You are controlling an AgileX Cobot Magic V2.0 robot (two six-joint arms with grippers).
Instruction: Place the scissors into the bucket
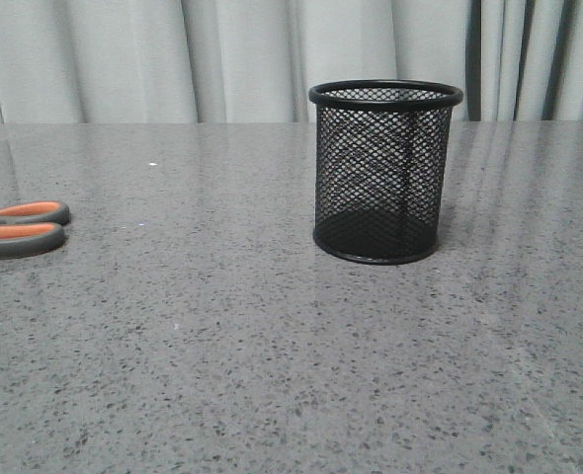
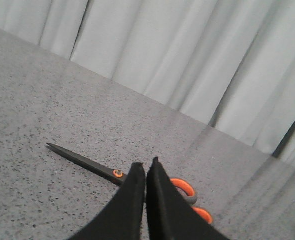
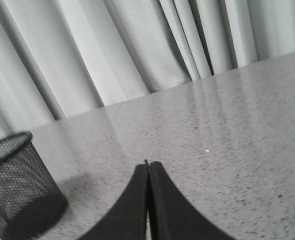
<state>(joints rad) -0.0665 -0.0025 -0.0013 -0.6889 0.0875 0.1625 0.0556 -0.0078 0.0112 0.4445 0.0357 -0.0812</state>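
Observation:
The scissors lie flat on the grey table, shut. In the front view only their dark grey, orange-lined handles (image 1: 20,228) show at the left edge. In the left wrist view the slim dark blades and orange pivot (image 2: 87,162) lie beyond my left gripper (image 2: 145,167), which is shut, empty and above them; its fingers hide part of the handles. The bucket (image 1: 384,171), a black wire-mesh cup, stands upright right of centre; it also shows in the right wrist view (image 3: 18,190). My right gripper (image 3: 148,166) is shut and empty, apart from the bucket.
The speckled grey table (image 1: 222,346) runs back to pale curtains (image 1: 242,54). Neither arm shows in the front view.

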